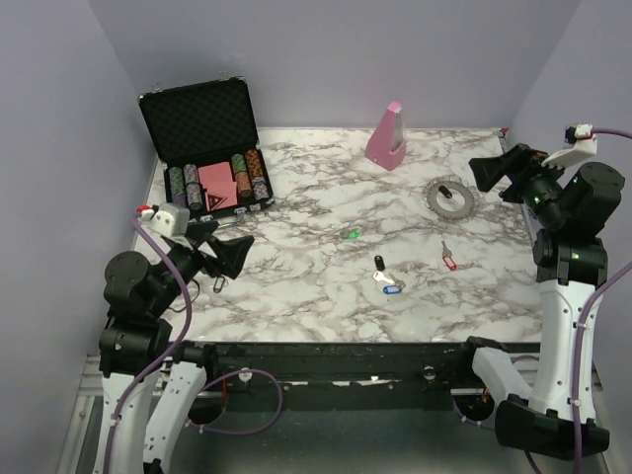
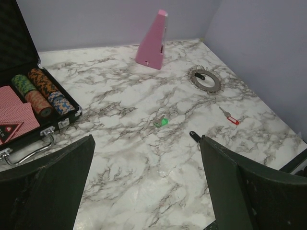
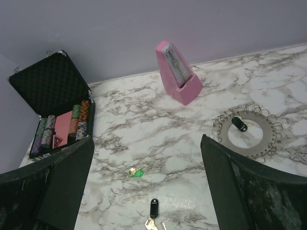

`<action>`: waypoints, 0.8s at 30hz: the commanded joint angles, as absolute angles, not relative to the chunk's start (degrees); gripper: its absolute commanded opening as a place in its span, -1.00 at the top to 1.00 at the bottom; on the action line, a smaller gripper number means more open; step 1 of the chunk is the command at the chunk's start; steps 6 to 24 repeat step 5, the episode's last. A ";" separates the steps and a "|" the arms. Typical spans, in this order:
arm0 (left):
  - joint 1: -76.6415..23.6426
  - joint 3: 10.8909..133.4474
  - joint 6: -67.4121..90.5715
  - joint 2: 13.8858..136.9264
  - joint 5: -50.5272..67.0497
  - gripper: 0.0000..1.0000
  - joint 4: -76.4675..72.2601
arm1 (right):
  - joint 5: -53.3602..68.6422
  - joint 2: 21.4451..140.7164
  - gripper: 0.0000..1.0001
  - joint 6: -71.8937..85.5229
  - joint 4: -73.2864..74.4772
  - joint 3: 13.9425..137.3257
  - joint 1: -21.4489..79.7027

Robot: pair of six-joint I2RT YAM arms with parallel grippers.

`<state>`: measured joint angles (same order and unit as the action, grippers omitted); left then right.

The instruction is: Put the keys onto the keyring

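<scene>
- Keyring (image 1: 468,200) lies flat on the bench (image 1: 316,188) at the far right, just ahead of the right tool (image 1: 491,173). Lying flat, its rim loops all face up, which should make them easy to reach from above.
- A black-headed key (image 3: 238,124) rests across the ring's inner edge; whether it is hooked on a loop I cannot tell.
- The other keys lie loose mid-bench, apart from the ring: the green key (image 1: 352,234) alone, the black key (image 1: 378,263) and blue key (image 1: 392,288) close together, and the red key (image 1: 449,261) nearest the ring. That spread probably lets each be pinched singly, though the black and blue pair may crowd a grasp.
- Both tools are released, jaws wide, grasping nothing, and raised above the bench. The left tool (image 1: 237,247) is beside the poker-chip case (image 1: 197,118). Being nearest, the right one seems best placed to steady the ring.
- The pink wedge block (image 1: 387,135) stands at the far edge, away from the keys.
</scene>
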<state>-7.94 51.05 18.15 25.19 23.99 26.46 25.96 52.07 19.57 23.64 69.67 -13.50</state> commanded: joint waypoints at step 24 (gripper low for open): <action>-7.65 49.31 17.40 22.94 22.94 -0.98 25.67 | 24.08 52.64 -1.00 20.83 23.55 69.52 -13.62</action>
